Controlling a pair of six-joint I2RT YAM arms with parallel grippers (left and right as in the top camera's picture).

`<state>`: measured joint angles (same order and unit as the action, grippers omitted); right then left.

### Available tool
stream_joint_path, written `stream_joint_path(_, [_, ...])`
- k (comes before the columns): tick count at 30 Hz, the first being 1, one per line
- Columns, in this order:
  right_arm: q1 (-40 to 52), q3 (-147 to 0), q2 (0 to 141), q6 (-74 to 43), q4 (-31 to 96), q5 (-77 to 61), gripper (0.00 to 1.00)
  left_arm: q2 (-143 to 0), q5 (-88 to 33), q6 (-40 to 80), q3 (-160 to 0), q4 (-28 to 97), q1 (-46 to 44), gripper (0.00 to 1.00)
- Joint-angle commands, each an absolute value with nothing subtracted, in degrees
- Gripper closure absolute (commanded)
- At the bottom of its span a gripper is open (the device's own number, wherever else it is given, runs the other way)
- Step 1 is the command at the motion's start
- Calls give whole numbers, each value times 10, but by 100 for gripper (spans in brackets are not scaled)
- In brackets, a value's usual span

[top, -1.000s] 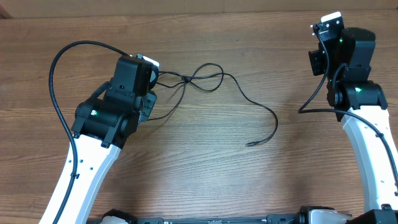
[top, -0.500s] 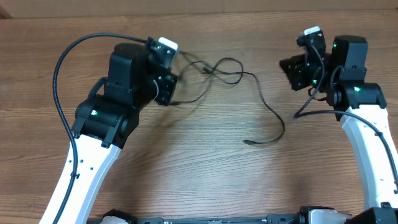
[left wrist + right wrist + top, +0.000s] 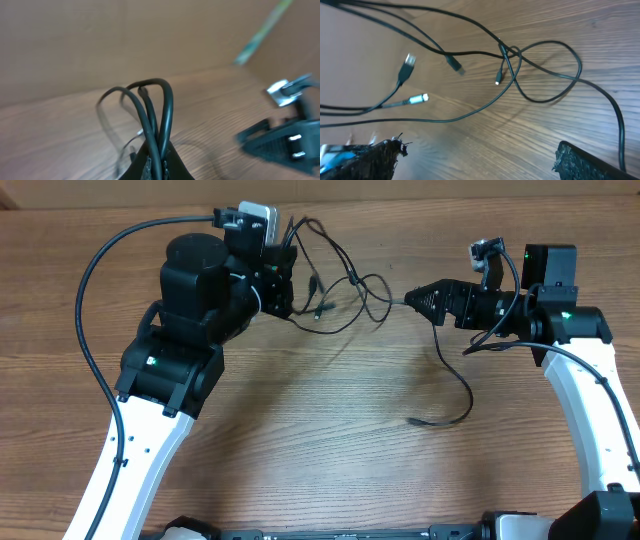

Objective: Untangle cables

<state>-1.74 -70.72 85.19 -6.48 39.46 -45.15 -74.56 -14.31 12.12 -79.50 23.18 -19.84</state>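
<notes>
The left claw [image 3: 287, 288] is clenched tight on the cables [image 3: 355, 280], pinching a few looped strands at the far side of the bench [image 3: 300, 440]. From there the tangle trails rightward in crossed loops with small plugs dangling, and one long strand curls down to a plug end on the wood. The right claw [image 3: 412, 298] is spread wide, grasping nothing, just beside the tangle's right edge.

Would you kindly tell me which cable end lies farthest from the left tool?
The plug ending the long strand, alone on the table nearer the right tool; the other plugs hang close beside the left tool.
</notes>
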Motion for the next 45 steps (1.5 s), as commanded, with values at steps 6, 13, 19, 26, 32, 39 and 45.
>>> stream_joint_path(6, [-16,-711,852,-79,387,-444,0,-734,-314,216,-806,82,-198,96])
stream_joint_path(13, [-16,-703,853,-79,387,-406,0,-734,-330,355,-806,-39,-198,96])
stream_joint_path(19, [-16,-698,853,-79,387,-405,0,-734,-330,385,-806,-42,-199,96])
stream_joint_path(26, [-13,-697,854,-79,386,-405,0,-734,-337,446,-806,-64,-199,95])
stream_joint_path(32, [6,-697,859,-79,380,-409,0,-734,-341,487,-806,-75,-199,96])
stream_joint_path(39, [44,-697,859,-79,371,-416,0,-738,-315,457,-806,-29,-199,96])
stream_joint_path(45, [81,-697,859,-79,335,-351,0,-739,-316,544,-806,-45,-211,96])
